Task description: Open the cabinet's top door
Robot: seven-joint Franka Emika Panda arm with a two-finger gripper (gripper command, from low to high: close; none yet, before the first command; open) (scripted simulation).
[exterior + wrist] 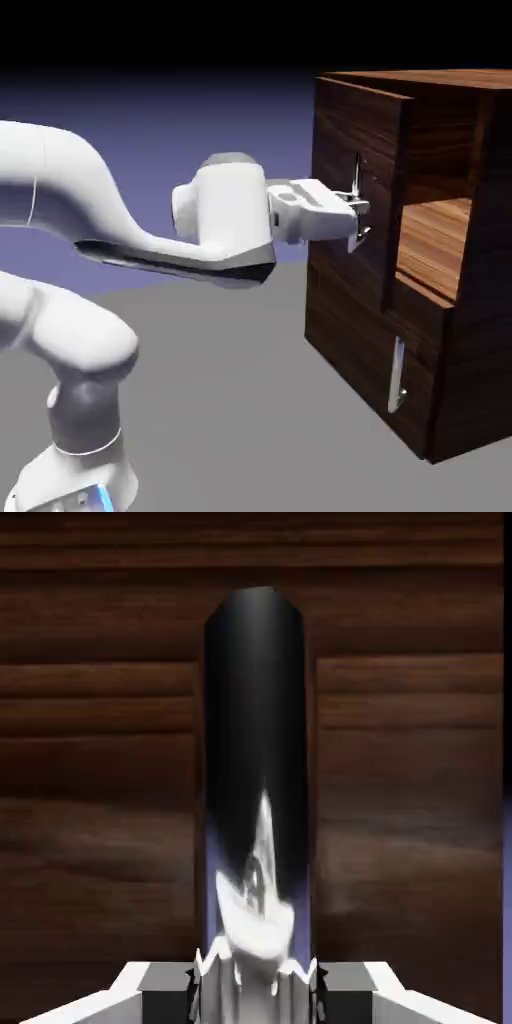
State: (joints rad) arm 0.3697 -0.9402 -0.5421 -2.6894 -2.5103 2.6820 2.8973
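Gripping the slim vertical silver bar handle (258,782), the white two-finger gripper (356,215) is clamped on it at the dark walnut-grained top door (350,170) of the boxy wooden cabinet (470,330). That door stands partly swung out, exposing the lighter shelf (435,235); more pulling probably remains.

Two views: one from the side, one from the hand.

The arm (120,230) and cabinet (440,330) are seen from beside the robot, rightward; the handle (258,782), shared by both, is seen very close along the gripper (256,982).
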